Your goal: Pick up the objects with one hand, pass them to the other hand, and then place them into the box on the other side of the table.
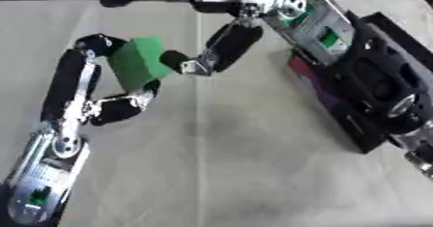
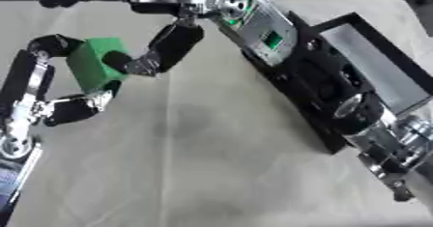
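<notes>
Left hand pinches green block (image 1: 139, 62), right hand (image 1: 222, 47) open beside it; black box (image 2: 372, 71) interior unclear.

A: Camera placement?
B: Both eye views look down at a slant, from well above the table (image 1: 220, 173).
A: Overlap?
B: Nearly total; the right eye view shows more of the box (image 2: 372, 71) interior.

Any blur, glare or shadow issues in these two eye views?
Left eye view: soft all over, green block edges smeared between the left hand and right hand; faint shadow on the table. Right eye view: same softness, pale glare on the box floor.
</notes>
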You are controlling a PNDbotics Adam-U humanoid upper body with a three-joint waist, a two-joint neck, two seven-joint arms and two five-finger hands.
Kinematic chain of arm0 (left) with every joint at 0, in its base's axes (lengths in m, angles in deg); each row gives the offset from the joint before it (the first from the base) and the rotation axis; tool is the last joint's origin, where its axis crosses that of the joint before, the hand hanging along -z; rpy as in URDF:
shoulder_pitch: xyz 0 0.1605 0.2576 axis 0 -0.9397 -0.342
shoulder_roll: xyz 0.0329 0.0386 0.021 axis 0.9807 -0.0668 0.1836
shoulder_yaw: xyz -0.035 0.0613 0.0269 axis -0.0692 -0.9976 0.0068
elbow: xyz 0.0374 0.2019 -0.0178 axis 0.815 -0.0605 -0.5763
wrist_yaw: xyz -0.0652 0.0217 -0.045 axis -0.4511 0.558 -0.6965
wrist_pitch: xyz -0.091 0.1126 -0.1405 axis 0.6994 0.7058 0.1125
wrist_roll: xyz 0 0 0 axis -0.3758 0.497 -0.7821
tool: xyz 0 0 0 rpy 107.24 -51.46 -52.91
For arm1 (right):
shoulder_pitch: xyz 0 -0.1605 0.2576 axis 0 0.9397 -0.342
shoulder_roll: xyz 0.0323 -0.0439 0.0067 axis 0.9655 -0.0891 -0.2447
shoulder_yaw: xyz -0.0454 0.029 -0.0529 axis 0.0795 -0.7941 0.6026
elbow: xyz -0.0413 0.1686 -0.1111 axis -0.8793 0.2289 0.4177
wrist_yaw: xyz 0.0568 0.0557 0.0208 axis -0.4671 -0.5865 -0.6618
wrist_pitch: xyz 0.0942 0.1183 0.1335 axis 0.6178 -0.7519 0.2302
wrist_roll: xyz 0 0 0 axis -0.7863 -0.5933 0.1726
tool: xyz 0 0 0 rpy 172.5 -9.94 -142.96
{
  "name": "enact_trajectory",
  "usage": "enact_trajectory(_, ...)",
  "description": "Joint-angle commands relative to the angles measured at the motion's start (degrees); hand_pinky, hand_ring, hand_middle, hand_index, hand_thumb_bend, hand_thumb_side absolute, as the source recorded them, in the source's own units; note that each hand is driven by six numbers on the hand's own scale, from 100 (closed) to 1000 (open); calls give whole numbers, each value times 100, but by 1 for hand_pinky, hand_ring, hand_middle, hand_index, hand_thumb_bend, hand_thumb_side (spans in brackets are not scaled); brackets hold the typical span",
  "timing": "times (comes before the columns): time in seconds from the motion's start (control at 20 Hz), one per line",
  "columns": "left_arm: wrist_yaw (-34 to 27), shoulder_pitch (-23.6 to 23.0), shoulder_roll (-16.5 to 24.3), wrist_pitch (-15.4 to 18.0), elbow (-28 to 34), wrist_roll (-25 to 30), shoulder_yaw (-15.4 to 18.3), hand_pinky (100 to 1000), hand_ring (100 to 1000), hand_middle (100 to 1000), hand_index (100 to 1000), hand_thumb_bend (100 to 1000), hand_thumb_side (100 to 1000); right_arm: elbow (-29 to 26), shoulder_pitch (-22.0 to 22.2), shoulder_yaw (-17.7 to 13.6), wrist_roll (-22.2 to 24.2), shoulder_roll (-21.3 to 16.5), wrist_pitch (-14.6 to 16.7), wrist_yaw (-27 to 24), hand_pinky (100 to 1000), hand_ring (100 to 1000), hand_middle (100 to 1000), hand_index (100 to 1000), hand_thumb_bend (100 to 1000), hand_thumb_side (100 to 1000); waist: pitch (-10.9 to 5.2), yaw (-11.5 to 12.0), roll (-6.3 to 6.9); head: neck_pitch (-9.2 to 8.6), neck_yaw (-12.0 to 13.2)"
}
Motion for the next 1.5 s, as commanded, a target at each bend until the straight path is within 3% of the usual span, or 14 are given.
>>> enact_trajectory(0.05, 5, 60, 42, 7, 175, -113, 15, 786, 600, 502, 478, 100, 100, -58, 73, -31, 62, -171, 98, 88, 1000, 989, 976, 1000, 100, 173, 9, 1, -62, -45, -23)
enact_trajectory(0.4, -123, 64, 57, 95, 312, -277, -24, 783, 592, 491, 474, 100, 101, -637, 592, -158, -112, -673, 70, 27, 1000, 989, 975, 1000, 100, 172, 27, 24, -73, -53, -51)
enact_trajectory(0.8, -243, 33, 48, 163, 380, -254, -98, 784, 591, 488, 472, 100, 108, -632, 632, -152, -381, -683, -31, 87, 1000, 990, 979, 1000, 100, 155, 49, 51, -75, -55, -76)
enact_trajectory(1.05, -280, 2, 35, 128, 289, -224, -119, 783, 590, 486, 471, 100, 107, -809, 647, -255, -578, -680, -145, -215, 1000, 992, 982, 1000, 100, 122, 64, 41, -79, -62, -66)
enact_trajectory(1.5, -267, 21, 34, 188, 381, -253, -170, 783, 589, 481, 471, 100, 100, -822, 639, -284, -533, -741, -287, -204, 1000, 999, 992, 1000, 100, 143, 95, 39, -57, -85, -105)
